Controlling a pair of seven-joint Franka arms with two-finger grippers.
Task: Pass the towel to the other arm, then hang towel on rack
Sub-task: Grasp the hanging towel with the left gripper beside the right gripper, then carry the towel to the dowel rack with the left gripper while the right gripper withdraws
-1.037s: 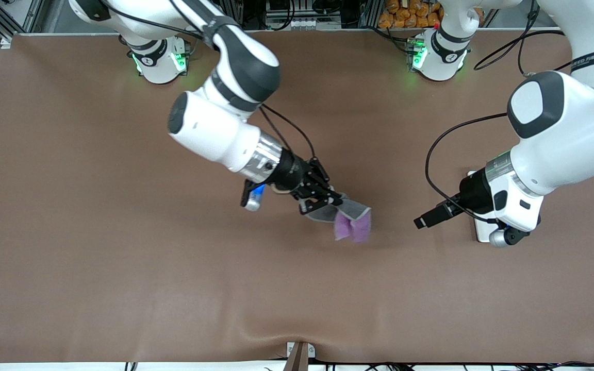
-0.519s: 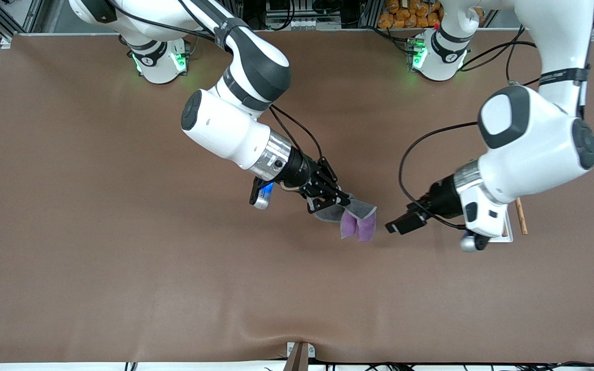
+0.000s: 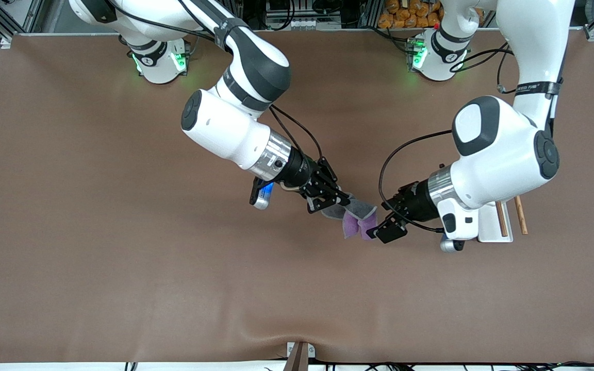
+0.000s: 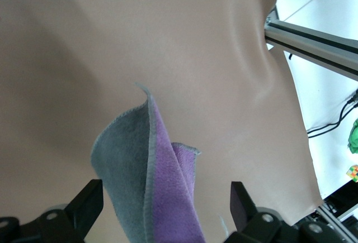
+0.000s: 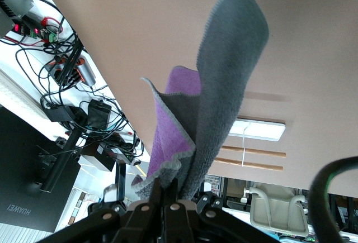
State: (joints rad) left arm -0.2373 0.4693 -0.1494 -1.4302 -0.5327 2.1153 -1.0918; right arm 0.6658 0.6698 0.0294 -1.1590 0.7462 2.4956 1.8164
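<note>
Left gripper [image 3: 382,226] moved in, fingers spread around towel [image 3: 357,225] (right gripper [image 3: 334,202] clamps it).

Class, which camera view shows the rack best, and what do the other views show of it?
The front view: the rack shows from above, its white base and two wooden rods beside the left arm, which partly covers the base. The right wrist view shows the rack far off past the towel. The left wrist view shows none of it.
</note>
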